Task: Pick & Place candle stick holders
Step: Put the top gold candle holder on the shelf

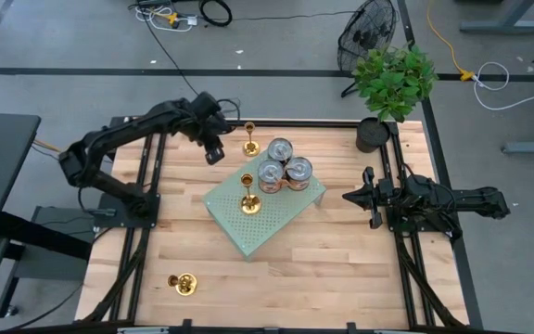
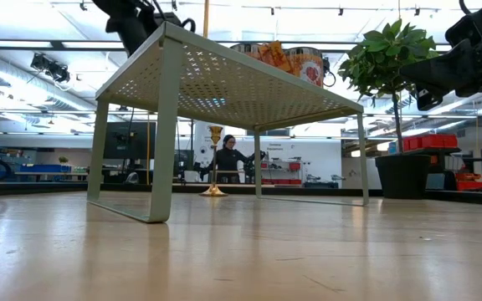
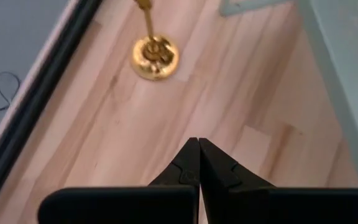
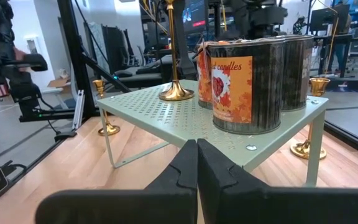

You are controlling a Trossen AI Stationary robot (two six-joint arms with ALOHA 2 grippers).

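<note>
Three gold candle stick holders show. One (image 1: 249, 139) stands on its base on the wood near the far edge; its base (image 3: 155, 57) shows ahead of my left gripper. Another (image 1: 247, 195) stands on the pale green perforated shelf (image 1: 276, 223), beside the cans. The third (image 1: 184, 283) is on the table near the front left; it stands on its base (image 4: 109, 129) in the right wrist view. My left gripper (image 1: 216, 150) hangs shut above the wood, left of the far holder, touching nothing. My right gripper (image 1: 350, 197) waits shut at the table's right side.
Three labelled tin cans (image 1: 282, 167) stand together on the shelf's far part. A potted plant (image 1: 392, 79) stands at the far right corner. Black frame rails (image 1: 151, 186) run along the table's left and right sides. Bare wood lies in front of the shelf.
</note>
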